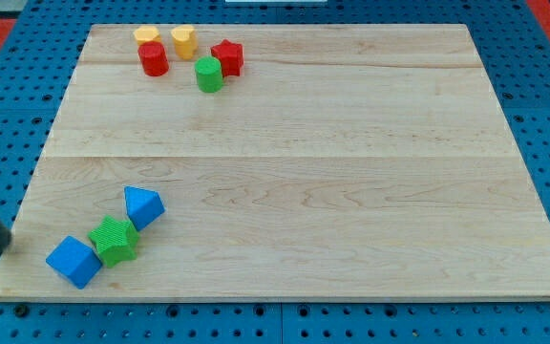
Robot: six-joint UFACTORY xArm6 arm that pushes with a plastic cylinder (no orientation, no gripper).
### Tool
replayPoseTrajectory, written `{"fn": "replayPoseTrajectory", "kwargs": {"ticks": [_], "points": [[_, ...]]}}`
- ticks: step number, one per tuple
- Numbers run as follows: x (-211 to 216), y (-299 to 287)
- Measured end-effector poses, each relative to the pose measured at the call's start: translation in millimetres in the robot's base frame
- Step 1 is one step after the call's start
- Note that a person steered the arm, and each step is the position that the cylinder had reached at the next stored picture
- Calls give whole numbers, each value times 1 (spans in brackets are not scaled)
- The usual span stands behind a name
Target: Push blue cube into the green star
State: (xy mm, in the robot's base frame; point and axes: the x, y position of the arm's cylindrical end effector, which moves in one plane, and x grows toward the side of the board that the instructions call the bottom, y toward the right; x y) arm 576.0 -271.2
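The blue cube [74, 262] lies near the board's bottom-left corner and touches the lower-left side of the green star [115, 239]. A second blue block, wedge-shaped [143, 206], touches the star's upper-right side. The three form a diagonal row. My dark rod enters from the view's left edge, and my tip [8, 243] sits at the board's left edge, to the left of the blue cube and clearly apart from it.
A cluster sits at the top left of the wooden board [351, 191]: two yellow blocks [146, 36] [182, 40], a red cylinder [154, 59], a red star [226, 57] and a green cylinder [209, 74]. Blue pegboard surrounds the board.
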Motion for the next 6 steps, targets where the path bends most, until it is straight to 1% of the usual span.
{"fn": "replayPoseTrajectory", "kwargs": {"ticks": [1,2,3,4,5,6], "points": [[25,29],[42,21],[41,39],[25,45],[1,79],[-4,120]]}}
